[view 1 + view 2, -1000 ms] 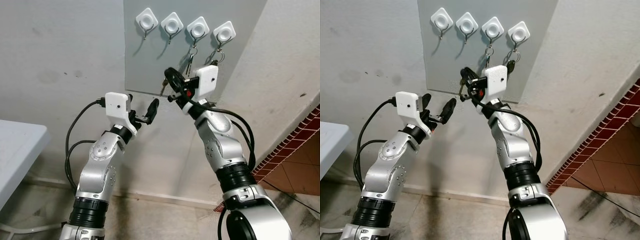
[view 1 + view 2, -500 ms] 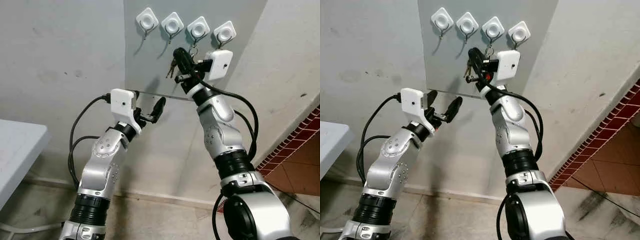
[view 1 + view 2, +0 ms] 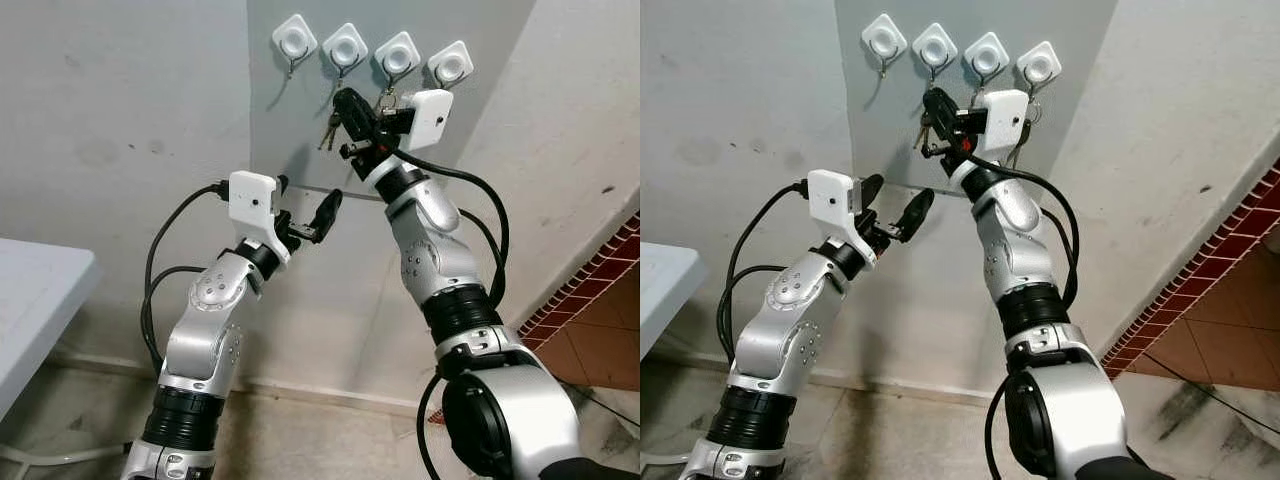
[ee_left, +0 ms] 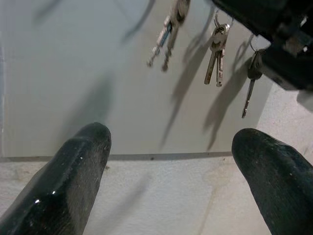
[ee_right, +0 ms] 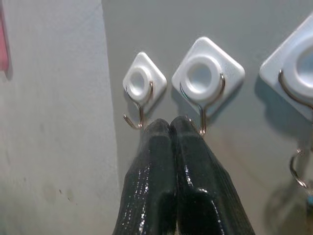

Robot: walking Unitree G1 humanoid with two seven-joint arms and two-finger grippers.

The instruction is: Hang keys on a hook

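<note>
We see four white hooks in a row on a grey panel [image 3: 300,140] fixed to the wall. Our right gripper [image 3: 346,103] is raised just below the second hook [image 3: 345,47], its fingers [image 5: 171,161] pressed together on a bunch of keys [image 3: 328,128] that dangles beneath them, close to the panel. From the right wrist, the fingertips sit just under the wire of that hook and beside the first hook [image 5: 139,88]. The third hook [image 3: 397,56] and fourth hook [image 3: 449,67] each carry keys already. Our left gripper [image 3: 308,210] hovers lower, near the panel's bottom edge, its fingers [image 4: 73,176] spread wide and holding nothing.
</note>
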